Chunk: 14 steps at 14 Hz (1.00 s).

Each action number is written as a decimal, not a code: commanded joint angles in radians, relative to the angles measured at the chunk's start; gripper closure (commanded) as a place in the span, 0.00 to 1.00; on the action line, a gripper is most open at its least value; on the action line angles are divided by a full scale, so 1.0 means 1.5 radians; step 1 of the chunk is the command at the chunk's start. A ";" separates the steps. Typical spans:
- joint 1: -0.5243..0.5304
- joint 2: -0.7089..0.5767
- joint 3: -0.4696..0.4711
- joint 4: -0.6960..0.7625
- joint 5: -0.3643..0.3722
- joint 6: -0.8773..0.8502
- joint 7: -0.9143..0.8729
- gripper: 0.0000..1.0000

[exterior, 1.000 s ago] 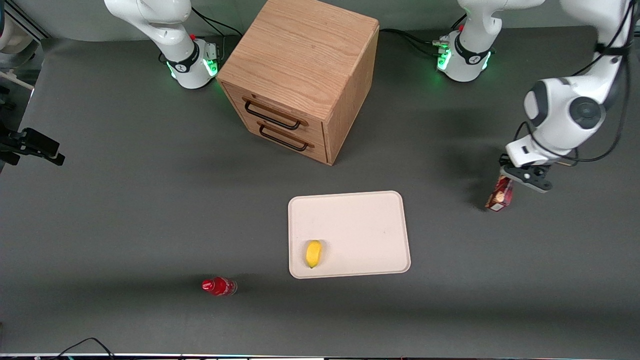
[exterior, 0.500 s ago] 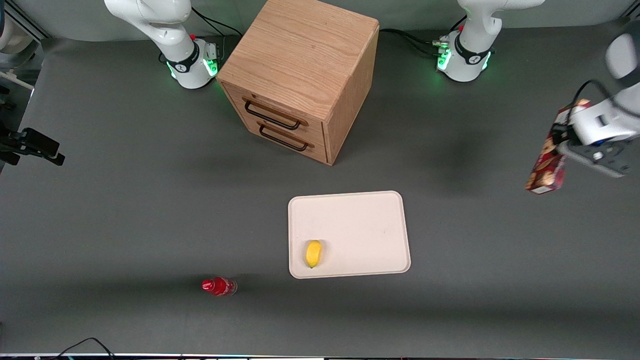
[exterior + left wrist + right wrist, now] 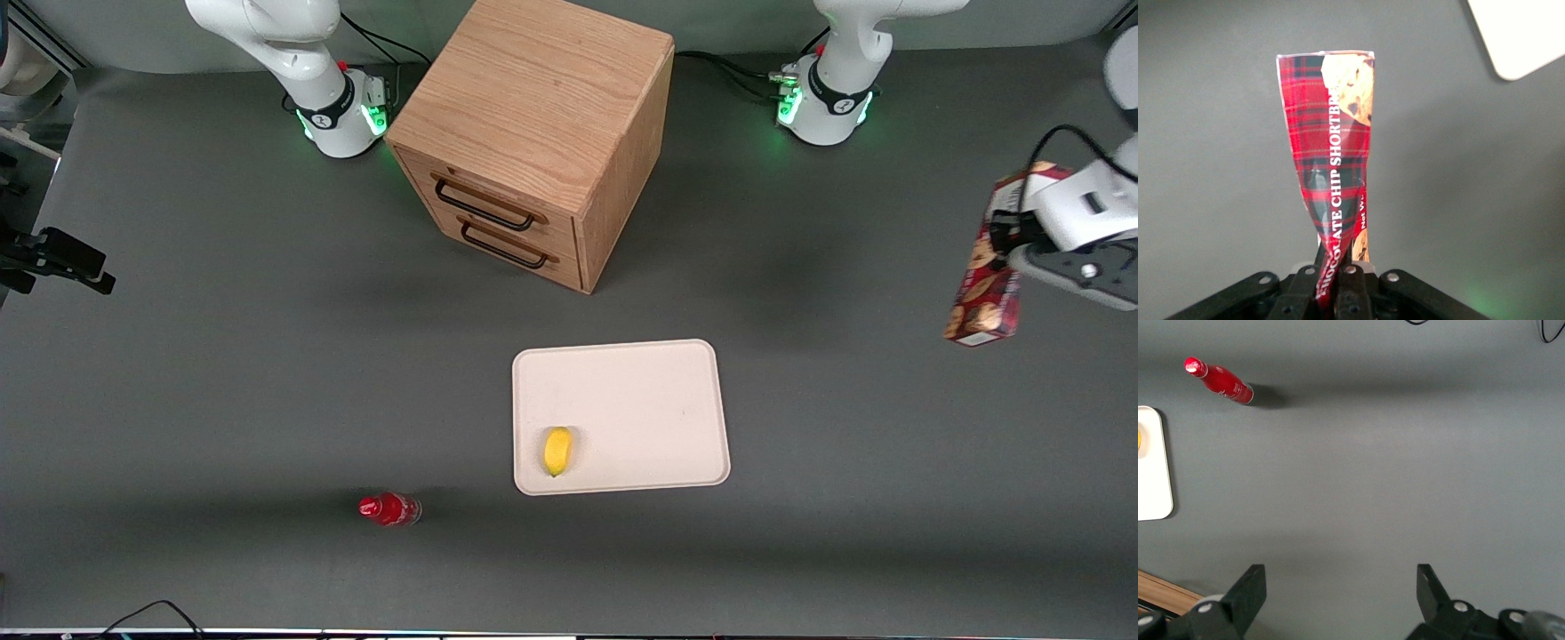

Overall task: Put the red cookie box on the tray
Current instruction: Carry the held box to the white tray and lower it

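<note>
Box aloft, tray not yet reached

The pincer (image 3: 1338, 280) is clenched around the middle of the red cookie box (image 3: 989, 283), which hangs above the worktop (image 3: 267, 400) toward the working arm's end, well apart from the tray (image 3: 649, 391) with its lemon (image 3: 557, 451). The carton looks light and crushable; an end grip lets it swing, so mid-length hold seems steadier

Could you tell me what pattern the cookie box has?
Red tartan plaid, clearest in the left wrist view on the red cookie box held by the tool.

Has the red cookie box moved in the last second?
Yes. The long dark-red cookie box, shut in the left gripper, has risen off the table and drifted away from the cream-white tray.
</note>
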 commanded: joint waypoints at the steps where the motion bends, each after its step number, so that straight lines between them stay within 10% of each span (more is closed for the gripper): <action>1: -0.008 0.035 -0.062 0.049 -0.013 -0.007 -0.161 1.00; 8: -0.018 0.163 -0.220 0.094 -0.036 0.148 -0.473 1.00; 14: -0.075 0.334 -0.235 0.133 0.085 0.309 -0.638 1.00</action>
